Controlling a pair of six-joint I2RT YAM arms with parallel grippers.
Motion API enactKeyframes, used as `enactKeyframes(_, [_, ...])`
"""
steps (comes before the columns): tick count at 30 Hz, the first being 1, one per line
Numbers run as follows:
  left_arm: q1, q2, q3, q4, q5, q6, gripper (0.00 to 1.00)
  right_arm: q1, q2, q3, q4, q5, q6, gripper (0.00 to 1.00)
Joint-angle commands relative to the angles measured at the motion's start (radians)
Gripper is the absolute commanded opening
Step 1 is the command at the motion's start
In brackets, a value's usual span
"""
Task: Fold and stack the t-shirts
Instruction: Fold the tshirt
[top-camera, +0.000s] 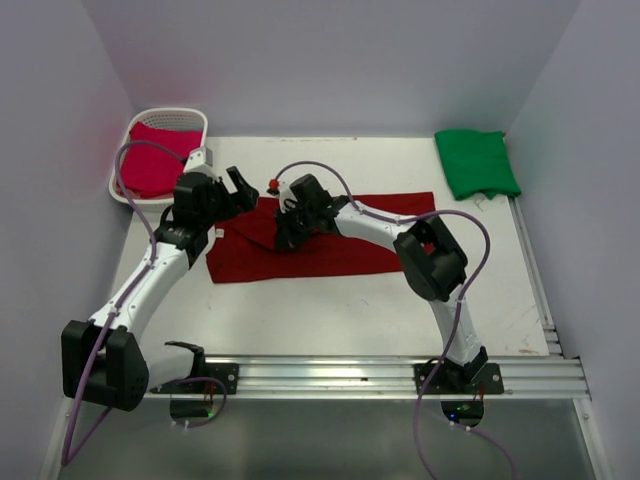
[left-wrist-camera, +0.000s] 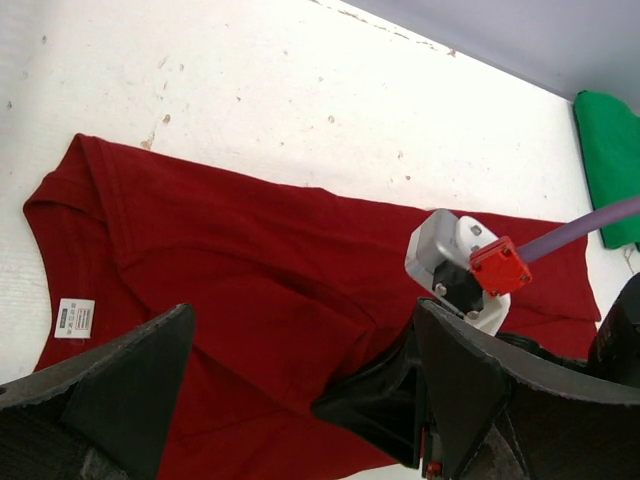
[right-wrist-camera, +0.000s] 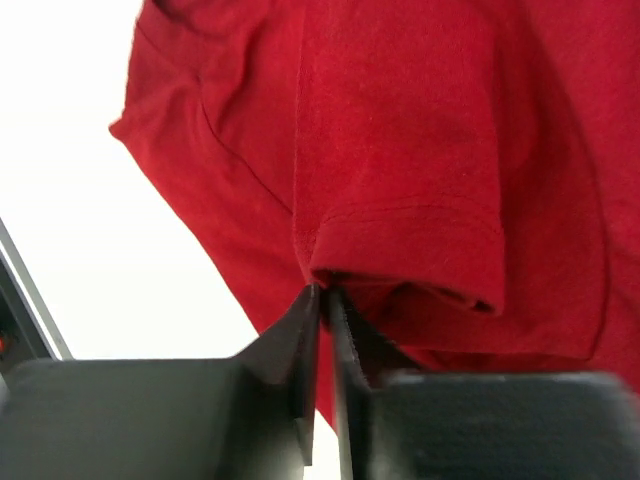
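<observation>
The dark maroon t-shirt (top-camera: 340, 255) lies flat across the middle of the table (top-camera: 330, 310), its long side running left to right. It looks narrowed to a band (one sleeve (right-wrist-camera: 410, 250) is turned in over the body). The right gripper (right-wrist-camera: 322, 292) has its jaws pinched tight on that sleeve's hem, over the shirt's left half. The left gripper (top-camera: 243, 192) hangs well above the cloth beside it, fingers spread wide, holding nothing. The shirt's end with the white label (left-wrist-camera: 75, 318) lies beneath it.

Farther out, the green t-shirt (top-camera: 477, 163) sits folded at the far right corner. The crimson t-shirt (top-camera: 155, 160) is bundled in the white basket (top-camera: 170, 115) at the far left.

I'd say the maroon one is mid-fold, with the stacking yet to come. The next move seems to call for the left gripper to come down and take a matching edge. Then both arms could carry the cloth over evenly, without the pinched sleeve dragging the layers below out of line.
</observation>
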Motion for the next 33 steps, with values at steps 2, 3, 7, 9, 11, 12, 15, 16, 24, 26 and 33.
enactKeyframes(2, [0.0,-0.006,-0.013,0.017,-0.004,0.003,0.94,0.011,-0.069,-0.015,-0.036,-0.045,-0.032,0.22])
enactKeyframes(3, [0.0,-0.008,-0.011,0.017,-0.001,0.003,0.94,0.011,-0.071,-0.015,-0.05,-0.039,-0.037,0.27])
enactKeyframes(7, [0.0,-0.005,-0.016,0.023,0.014,0.006,0.94,0.011,-0.085,-0.027,-0.05,-0.013,-0.04,0.42])
enactKeyframes(9, [0.0,-0.003,-0.016,0.02,0.037,0.015,0.95,0.011,-0.091,-0.026,-0.052,-0.006,-0.041,0.46])
enactKeyframes(11, [0.0,0.0,-0.019,0.008,0.057,0.022,0.94,0.012,-0.094,-0.021,-0.058,0.005,-0.041,0.47])
enactKeyframes(12, [0.0,0.0,-0.023,-0.007,0.067,0.029,0.94,0.012,-0.105,-0.024,-0.058,0.019,-0.04,0.48])
enactKeyframes(15, [-0.003,-0.018,-0.069,-0.006,0.115,0.038,0.93,0.012,-0.128,-0.033,-0.046,0.054,-0.032,0.48])
enactKeyframes(16, [-0.005,-0.026,-0.086,0.002,0.126,0.035,0.93,0.011,-0.149,-0.049,-0.038,0.08,-0.029,0.49])
enactKeyframes(24, [-0.084,-0.066,-0.249,0.011,0.068,0.007,0.93,0.011,-0.388,-0.194,0.011,0.456,0.077,0.54])
enactKeyframes(26, [-0.101,-0.06,-0.27,0.034,0.038,-0.002,0.92,0.012,-0.468,-0.231,0.014,0.546,0.088,0.54])
enactKeyframes(33, [-0.153,0.047,-0.28,0.071,-0.07,-0.014,0.76,0.008,-0.589,-0.332,-0.01,0.623,0.097,0.54])
